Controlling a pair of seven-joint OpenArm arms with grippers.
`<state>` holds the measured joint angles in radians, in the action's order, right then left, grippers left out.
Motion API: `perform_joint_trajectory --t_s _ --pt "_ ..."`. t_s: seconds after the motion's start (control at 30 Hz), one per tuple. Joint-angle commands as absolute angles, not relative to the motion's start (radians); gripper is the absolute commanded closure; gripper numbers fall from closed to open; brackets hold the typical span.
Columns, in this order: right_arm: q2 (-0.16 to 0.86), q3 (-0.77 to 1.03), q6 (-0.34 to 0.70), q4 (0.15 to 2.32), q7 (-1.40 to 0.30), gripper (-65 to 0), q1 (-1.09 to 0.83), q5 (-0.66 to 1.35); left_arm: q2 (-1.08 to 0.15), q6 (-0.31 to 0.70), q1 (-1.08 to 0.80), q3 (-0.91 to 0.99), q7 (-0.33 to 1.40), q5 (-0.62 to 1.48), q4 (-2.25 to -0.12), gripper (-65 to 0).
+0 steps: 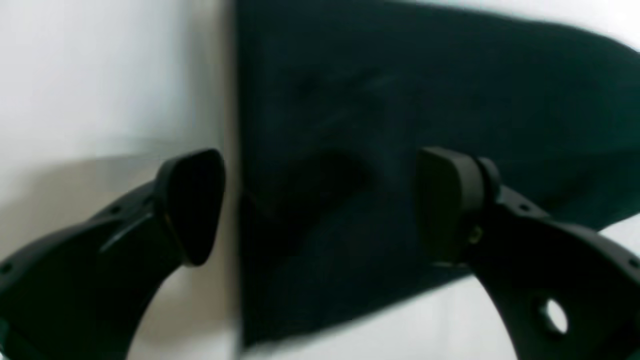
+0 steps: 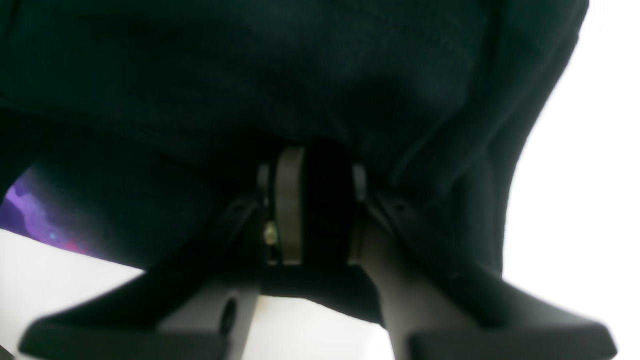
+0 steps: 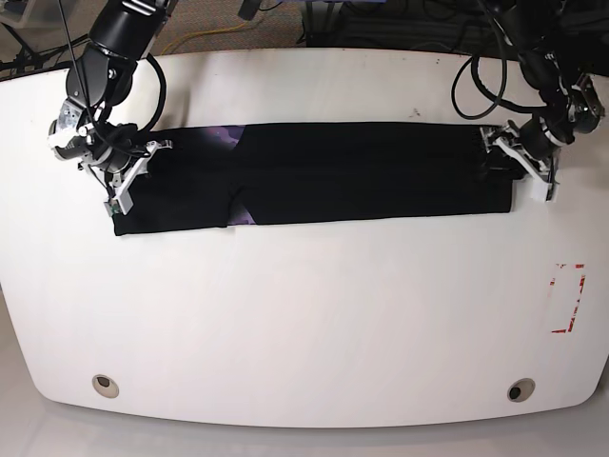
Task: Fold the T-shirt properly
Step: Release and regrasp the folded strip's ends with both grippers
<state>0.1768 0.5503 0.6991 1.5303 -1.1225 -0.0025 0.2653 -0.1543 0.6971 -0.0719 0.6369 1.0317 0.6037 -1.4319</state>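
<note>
White table (image 3: 304, 314); two round holes near front edge; red-marked rectangle (image 3: 569, 297) at right.

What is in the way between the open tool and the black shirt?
Nothing visible. The left tool is open right at the end of the T-shirt, with the cloth edge lying between its fingers. Only bare white table shows around it. The right tool is already clamped on the other end.

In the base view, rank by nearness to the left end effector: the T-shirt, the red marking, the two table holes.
From the left end effector:
1. T-shirt, right beside it.
2. Red marking, nearer the table's front.
3. Hole, front edge.
4. Hole, opposite front corner.
</note>
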Motion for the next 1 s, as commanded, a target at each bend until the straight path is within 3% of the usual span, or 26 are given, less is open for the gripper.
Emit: perform_joint_trajectory --t_s 0.0,0.1,0.17,0.27,0.3,0.33,0.4,0.57,0.77,0.97 --pt "0.189 0.553 0.698 1.546 -1.127 -12.4 0.004 0.265 -0.157 0.698 -0.041 0.627 1.047 0.593 -1.408 -54.9" --pt "0.189 0.555 0.698 1.546 -1.127 -12.4 0.004 0.265 -0.157 0.698 -0.028 0.624 1.047 0.596 -1.371 -53.3" --pt "0.189 0.556 0.698 1.546 -1.127 -12.4 0.004 0.265 -0.157 0.698 -0.028 0.624 1.047 0.596 -1.368 -47.5" --pt "0.189 0.561 0.698 1.546 -1.127 -12.4 0.002 0.265 -0.157 0.698 -0.028 0.622 1.047 0.598 -1.371 -28.7" --pt "0.189 0.561 0.698 1.546 -1.127 -12.4 0.002 0.265 -0.157 0.698 -0.028 0.622 1.047 0.598 -1.371 -17.5" --pt "0.189 0.561 0.698 1.546 -1.127 -12.4 0.002 0.265 -0.157 0.698 -0.028 0.622 1.047 0.598 -1.372 -10.7" --pt "0.189 0.561 0.698 1.546 -1.127 -12.4 0.002 0.265 -0.157 0.698 -0.028 0.621 1.047 0.598 -1.397 -4.3" --pt "0.189 0.561 0.698 1.546 -1.125 -12.4 0.002 0.265 -0.148 0.698 -0.051 0.599 1.049 0.598 -1.590 -6.5" --pt "0.188 0.556 0.698 1.546 -1.125 -12.4 0.002 0.265 -0.130 0.698 -0.081 0.420 1.049 0.595 -1.842 -6.7" --pt "0.188 0.556 0.698 1.546 -1.125 -12.4 0.001 0.265 -0.094 0.698 -0.025 0.193 1.049 0.591 -1.867 -6.7"
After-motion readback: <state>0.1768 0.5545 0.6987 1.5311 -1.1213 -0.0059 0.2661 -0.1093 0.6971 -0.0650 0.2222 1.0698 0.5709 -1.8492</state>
